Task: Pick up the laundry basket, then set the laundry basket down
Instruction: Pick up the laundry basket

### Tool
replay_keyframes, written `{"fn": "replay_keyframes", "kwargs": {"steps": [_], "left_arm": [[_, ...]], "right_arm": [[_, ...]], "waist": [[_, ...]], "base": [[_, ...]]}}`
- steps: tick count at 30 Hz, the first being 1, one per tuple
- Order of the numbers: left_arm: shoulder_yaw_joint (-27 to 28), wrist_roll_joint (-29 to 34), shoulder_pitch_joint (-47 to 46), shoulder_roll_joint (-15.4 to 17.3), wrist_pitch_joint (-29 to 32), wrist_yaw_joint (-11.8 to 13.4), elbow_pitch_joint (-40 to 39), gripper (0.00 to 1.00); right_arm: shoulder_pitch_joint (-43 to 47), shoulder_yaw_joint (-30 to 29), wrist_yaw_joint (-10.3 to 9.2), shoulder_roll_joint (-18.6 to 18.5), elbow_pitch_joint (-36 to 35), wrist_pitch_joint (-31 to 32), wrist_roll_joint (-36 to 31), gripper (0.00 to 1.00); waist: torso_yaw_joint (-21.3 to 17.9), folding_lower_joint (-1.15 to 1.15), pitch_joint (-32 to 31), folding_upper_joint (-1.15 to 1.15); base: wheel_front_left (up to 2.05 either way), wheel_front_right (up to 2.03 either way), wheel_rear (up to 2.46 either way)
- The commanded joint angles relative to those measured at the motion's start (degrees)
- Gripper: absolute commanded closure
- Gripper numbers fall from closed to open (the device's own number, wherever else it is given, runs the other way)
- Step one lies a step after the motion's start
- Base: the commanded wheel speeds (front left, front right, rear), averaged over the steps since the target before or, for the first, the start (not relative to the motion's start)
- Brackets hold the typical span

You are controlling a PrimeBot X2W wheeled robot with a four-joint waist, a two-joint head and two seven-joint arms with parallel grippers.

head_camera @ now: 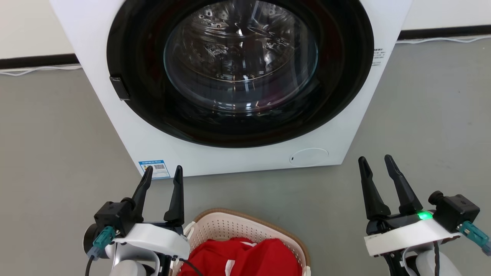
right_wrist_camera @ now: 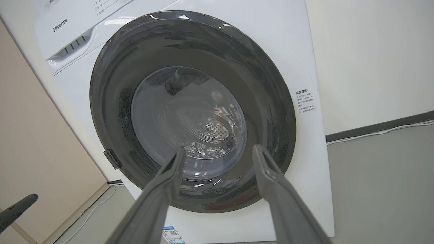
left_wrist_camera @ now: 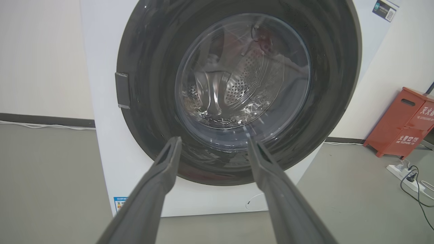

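Observation:
The laundry basket (head_camera: 226, 226), cream-white with perforated walls and a brown rim, sits on the floor at the bottom middle of the head view, its near part cut off by the frame edge. Red cloth (head_camera: 245, 257) fills it. My left gripper (head_camera: 163, 172) hangs open just left of the basket's rim, above the floor, holding nothing. My right gripper (head_camera: 376, 161) is open too, well to the basket's right. Both point toward the washing machine. In the wrist views the left gripper (left_wrist_camera: 213, 140) and the right gripper (right_wrist_camera: 218, 149) show spread fingers with nothing between them.
A white front-loading washing machine (head_camera: 337, 130) with a shut dark round door (head_camera: 239, 73) stands right ahead on grey floor. A red box (left_wrist_camera: 403, 122) and a power strip with cables (left_wrist_camera: 407, 174) lie to the machine's right. Cables (head_camera: 38, 69) run along the wall's base.

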Motion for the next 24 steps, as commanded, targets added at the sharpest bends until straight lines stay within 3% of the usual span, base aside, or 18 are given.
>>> {"fn": "replay_keyframes", "kwargs": {"steps": [1,10,24], "left_arm": [[1.8,-0.3,-3.1,0.6,-0.6,0.3,-1.3,0.00],[2.6,-0.3,-5.7,0.6,-0.6,0.0,1.5,0.00],[7.6,2.0,-12.6,0.6,-0.6,-2.1,14.6,0.00]], "right_arm": [[-2.8,1.1,0.42,-0.4,-1.3,-0.7,0.0,0.00],[-4.4,1.4,0.42,-1.0,-2.4,-0.7,1.2,0.00],[-8.0,2.7,0.42,-1.5,-3.7,-0.7,3.6,0.00]], "waist": [[-0.2,0.00,0.6,0.00],[-1.9,0.00,6.5,0.00],[-3.8,0.00,16.5,0.00]], "base": [[0.00,0.00,0.00],[0.00,0.00,0.00],[0.00,0.00,0.00]]}}
